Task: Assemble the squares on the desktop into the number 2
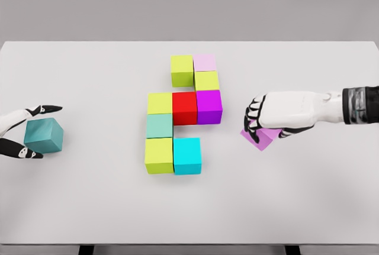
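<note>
Gripping a pink cube (259,137) right of the red cube (184,108), the right hand (278,116) has fingers curled over it, likely for the 2's open end; left hand (23,132) fingers bracket a teal cube (44,135), far left on the tabletop (89,207).

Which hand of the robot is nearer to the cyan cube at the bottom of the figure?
Right. The right hand, closed on a pink cube, sits to the right of the cyan cube. The left hand, open around a teal cube, is much farther, at the table's left edge.
</note>
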Tool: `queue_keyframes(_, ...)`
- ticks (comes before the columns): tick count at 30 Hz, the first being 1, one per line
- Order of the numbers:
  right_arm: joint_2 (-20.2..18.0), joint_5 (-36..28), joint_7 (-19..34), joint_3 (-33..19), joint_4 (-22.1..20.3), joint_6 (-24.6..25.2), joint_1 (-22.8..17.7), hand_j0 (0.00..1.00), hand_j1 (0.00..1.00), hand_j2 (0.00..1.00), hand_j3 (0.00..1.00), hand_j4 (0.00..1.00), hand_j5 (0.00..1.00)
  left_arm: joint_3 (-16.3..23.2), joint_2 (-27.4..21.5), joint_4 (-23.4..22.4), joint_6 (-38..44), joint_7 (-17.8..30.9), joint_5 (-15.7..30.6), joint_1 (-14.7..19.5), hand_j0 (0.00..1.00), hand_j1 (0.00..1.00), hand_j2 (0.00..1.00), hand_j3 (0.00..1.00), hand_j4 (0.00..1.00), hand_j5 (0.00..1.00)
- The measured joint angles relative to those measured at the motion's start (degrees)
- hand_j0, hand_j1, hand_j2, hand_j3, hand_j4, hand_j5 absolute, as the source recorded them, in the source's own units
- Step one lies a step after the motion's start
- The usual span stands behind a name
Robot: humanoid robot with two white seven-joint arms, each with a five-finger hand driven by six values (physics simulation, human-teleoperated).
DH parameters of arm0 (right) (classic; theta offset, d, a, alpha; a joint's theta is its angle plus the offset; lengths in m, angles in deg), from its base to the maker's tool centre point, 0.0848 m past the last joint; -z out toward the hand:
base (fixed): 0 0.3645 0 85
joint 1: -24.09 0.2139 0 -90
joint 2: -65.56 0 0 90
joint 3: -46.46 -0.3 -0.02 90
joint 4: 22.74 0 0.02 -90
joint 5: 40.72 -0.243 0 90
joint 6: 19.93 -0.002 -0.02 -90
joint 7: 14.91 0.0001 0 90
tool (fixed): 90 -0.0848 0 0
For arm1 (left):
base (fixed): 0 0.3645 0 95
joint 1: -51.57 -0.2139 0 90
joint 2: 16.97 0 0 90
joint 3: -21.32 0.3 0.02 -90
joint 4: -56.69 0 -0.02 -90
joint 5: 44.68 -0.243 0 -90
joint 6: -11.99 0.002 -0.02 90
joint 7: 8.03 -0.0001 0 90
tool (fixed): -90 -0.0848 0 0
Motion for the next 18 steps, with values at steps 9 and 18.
queue_keyframes(9, 4.6, 1.4, 0.0, 10.5, -0.4, 0.0, 5.7, 0.42, 0.42, 0.42, 0.42, 0.42, 0.42, 0.5, 0.2, -0.4, 1.3, -0.1, 0.1, 0.0, 0.73, 0.73, 0.73, 0.73, 0.73, 0.73)
queue_keyframes(18, 8.2, 3.1, 0.0, 15.6, -0.4, 0.0, 8.1, 0.45, 0.45, 0.45, 0.45, 0.45, 0.45, 0.4, 0.1, -0.5, 2.1, 1.3, 1.3, 0.0, 0.53, 0.53, 0.53, 0.53, 0.53, 0.53)
